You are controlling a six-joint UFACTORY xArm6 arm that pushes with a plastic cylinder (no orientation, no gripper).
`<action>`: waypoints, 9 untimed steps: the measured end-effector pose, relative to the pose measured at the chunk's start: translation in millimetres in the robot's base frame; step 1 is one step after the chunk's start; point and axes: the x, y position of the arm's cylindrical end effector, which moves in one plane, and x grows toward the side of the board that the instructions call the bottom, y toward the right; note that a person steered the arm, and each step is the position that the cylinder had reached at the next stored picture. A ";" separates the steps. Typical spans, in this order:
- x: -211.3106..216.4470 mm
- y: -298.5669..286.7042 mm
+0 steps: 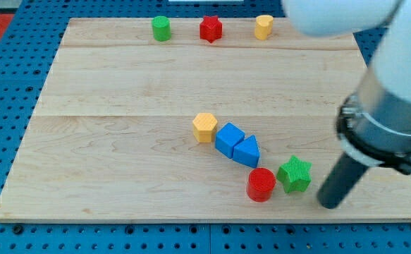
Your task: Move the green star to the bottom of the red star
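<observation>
My tip [329, 204] rests on the wooden board [120, 141] near its lower right corner, at the end of a dark rod that slants up toward the view's right into the arm's grey and white body. The rod has no fingers to spread or press together; it is a plain straight end, and it pinches nothing.

The green star [294, 174] lies just to the view's left of my tip and a little higher, close to it but with a narrow strip of bare wood between them. The red cylinder [261, 185] stands further left of my tip, just beside the green star; whether the two touch I cannot tell.

Up and to the left of my tip, past the red cylinder, a short diagonal row begins: the blue triangle [247, 152], then the blue cube [229, 138] pressed against it, then the yellow hexagon [204, 127] at the row's upper left end, near the blue cube.

The red star [210, 29] sits far from my tip, along the board's top edge, well apart from the green star. The green cylinder [161, 28] stands to its left and the yellow block [264, 27] to its right, both on that same top edge.
</observation>
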 end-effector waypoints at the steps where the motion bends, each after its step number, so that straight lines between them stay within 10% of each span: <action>1: -40.6 -22.4; 4: -173.3 -110.2; 9: -227.6 -83.1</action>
